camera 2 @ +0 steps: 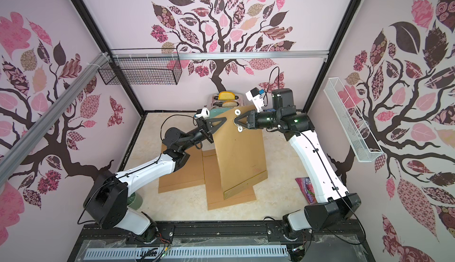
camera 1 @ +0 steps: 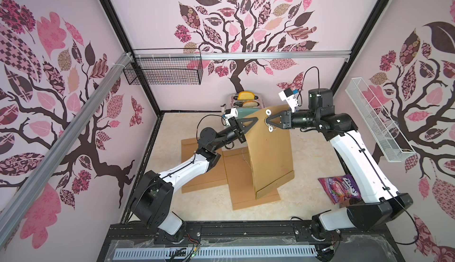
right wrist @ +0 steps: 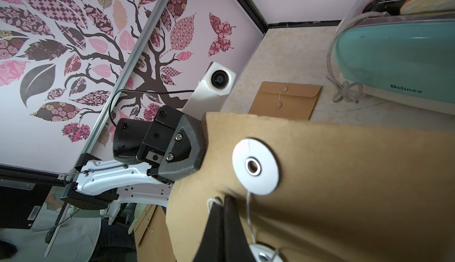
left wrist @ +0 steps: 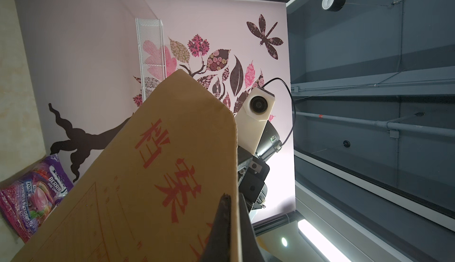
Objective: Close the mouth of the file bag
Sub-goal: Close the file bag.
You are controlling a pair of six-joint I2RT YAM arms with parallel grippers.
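The file bag (camera 1: pixel 270 150) (camera 2: pixel 241 150) is a brown paper envelope lifted off the table, its lower end hanging above other envelopes. Its printed red face shows in the left wrist view (left wrist: pixel 147 174). My left gripper (camera 1: pixel 257 118) (camera 2: pixel 226 118) (left wrist: pixel 234 199) is shut on the bag's left edge near the top. My right gripper (camera 1: pixel 266 120) (camera 2: pixel 234 120) (right wrist: pixel 224 199) is shut on the thin white string (right wrist: pixel 248 211), between the two white discs (right wrist: pixel 256 167) (right wrist: pixel 263 253) on the flap side.
Two more brown envelopes (camera 1: pixel 197 174) (camera 1: pixel 246 194) lie flat under the lifted bag. A teal toaster (camera 1: pixel 246 100) (right wrist: pixel 394 58) with bread stands behind. A purple candy bag (camera 1: pixel 339 189) lies at the right. A black wire basket (camera 1: pixel 162 71) and a white one (camera 1: pixel 376 120) hang on the walls.
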